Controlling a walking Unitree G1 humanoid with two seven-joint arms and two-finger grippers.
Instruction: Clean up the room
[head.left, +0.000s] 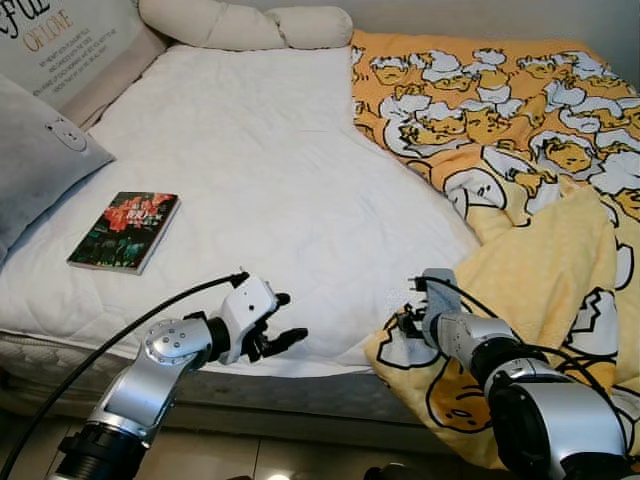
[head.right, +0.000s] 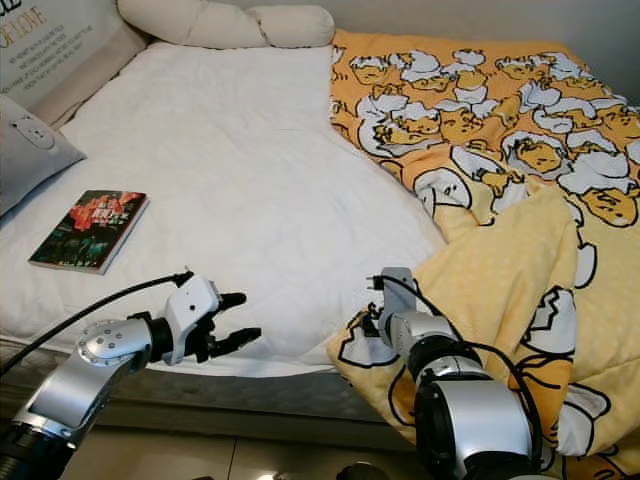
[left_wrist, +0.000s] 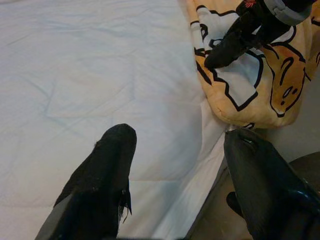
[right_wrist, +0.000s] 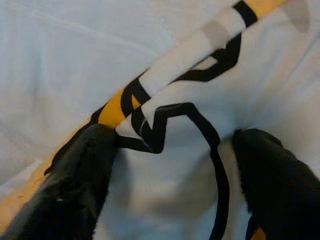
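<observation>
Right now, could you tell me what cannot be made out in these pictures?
- Book title: too small, left eye view.
- Grey pillow: cut off by the frame edge.
- Floor beside the bed: partly hidden by the draped blanket.

Two silver jointed arms, white wrist housings, black cables, left gripper (head.left: 285, 322) and right gripper (head.left: 404, 325) black-fingered

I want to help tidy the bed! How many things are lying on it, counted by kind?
Books: 1, the book near the bed's left edge.
Blankets: 1, the yellow blanket on the right side.
Pillows: 4, two cream pillows, a grey pillow and a lettered pillow.
Total: 6
</observation>
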